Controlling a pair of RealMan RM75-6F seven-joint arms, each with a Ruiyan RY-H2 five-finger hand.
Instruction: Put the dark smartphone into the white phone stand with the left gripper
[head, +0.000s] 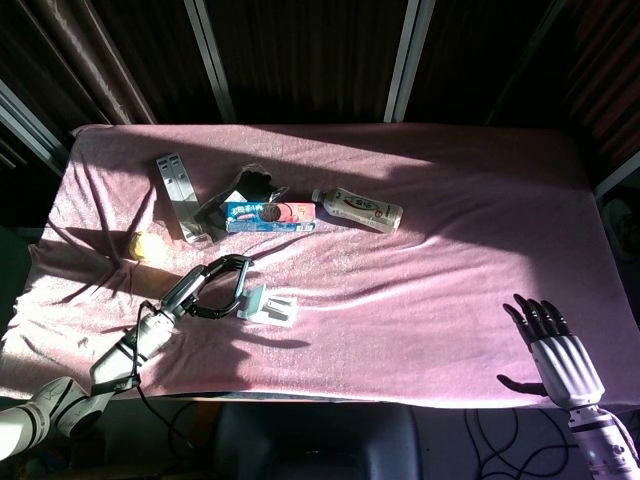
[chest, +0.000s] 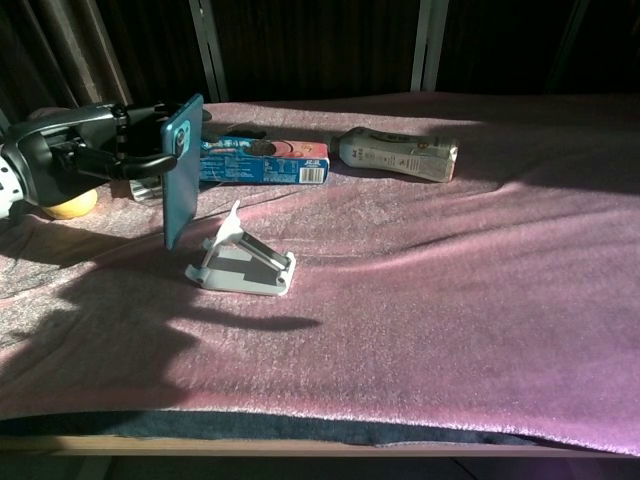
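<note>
Your left hand (chest: 95, 155) pinches the dark smartphone (chest: 182, 170) upright by its edges, so its lower end can drop into the white phone stand (chest: 243, 264), just below and to the right of it. Your right hand (head: 555, 350) idles spread.

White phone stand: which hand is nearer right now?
Left. The left hand holds the smartphone upright just beside the phone stand; the right hand sits far off at the table's near right corner.
</note>
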